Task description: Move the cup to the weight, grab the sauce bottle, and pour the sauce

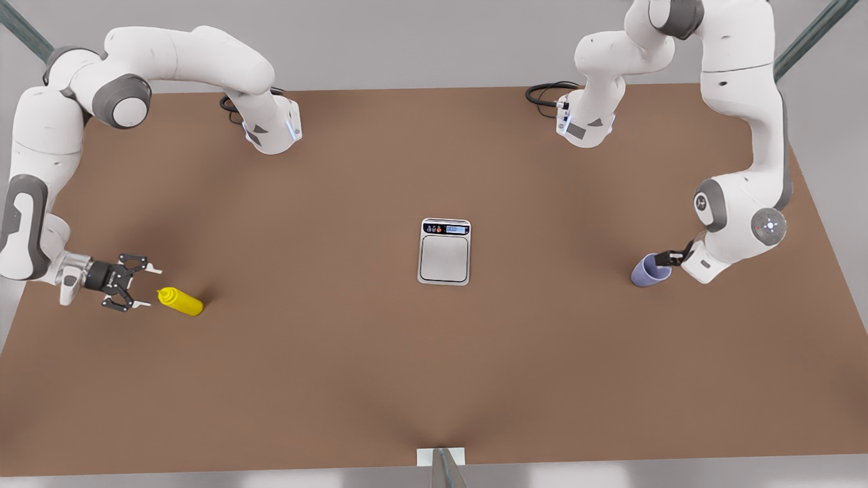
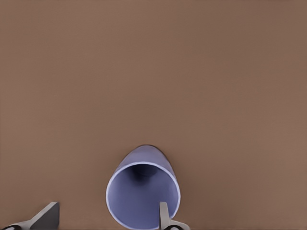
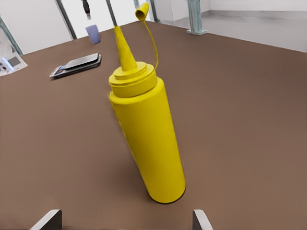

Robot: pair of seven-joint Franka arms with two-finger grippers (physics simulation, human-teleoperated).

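Left wrist view, cup (image 2: 143,194) hollow, right finger over rim, left finger clear

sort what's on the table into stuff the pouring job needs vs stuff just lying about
Belongs to the job:
- cup, at the left gripper, one finger inside the rim
- weight, mid-table
- sauce bottle, in front of the open right gripper

Just lying about:
- nothing loose; there are cables by the arm bases at the table's far edge
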